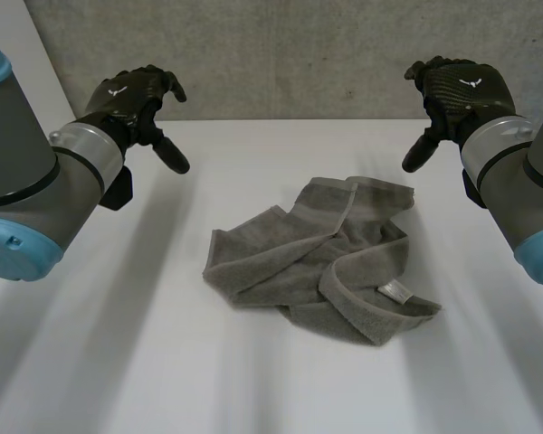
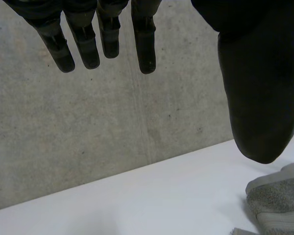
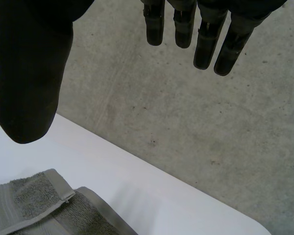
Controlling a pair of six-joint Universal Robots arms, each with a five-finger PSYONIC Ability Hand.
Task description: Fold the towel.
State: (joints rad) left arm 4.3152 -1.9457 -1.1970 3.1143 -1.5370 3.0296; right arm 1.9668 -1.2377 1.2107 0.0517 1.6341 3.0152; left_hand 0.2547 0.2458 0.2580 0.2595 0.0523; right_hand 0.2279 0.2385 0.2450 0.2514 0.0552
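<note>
Towel [image 1: 321, 262] lies crumpled near the middle of the white desk [image 1: 109, 362] in the head view, slightly right of centre, its edges doubled over one another and a small white label [image 1: 396, 291] on the near right flap. The left hand [image 1: 131, 99] hangs over the far left of the desk and the right hand [image 1: 457, 90] over the far right, both raised, well apart from the cloth. The main risk, I judge, is a grasp on a fold instead of a true corner (the corners are hard to pick out in this heap), which would lock the bunching into the fold. In the left wrist view the fingers [image 2: 144, 44] are straight, spread from the thumb [image 2: 259, 98] and empty, with a hemmed bit of the towel [image 2: 279, 200] just past the thumb's tip; coming down they could pinch two layers at once. In the right wrist view the fingers [image 3: 206, 44] are likewise straight and empty, the thumb [image 3: 29, 73] wide of them, a hemmed edge of the towel [image 3: 39, 200] near its tip; if one hand pulls before the other has hold, the cloth would likely slide over the smooth desk rather than spread flat.
</note>
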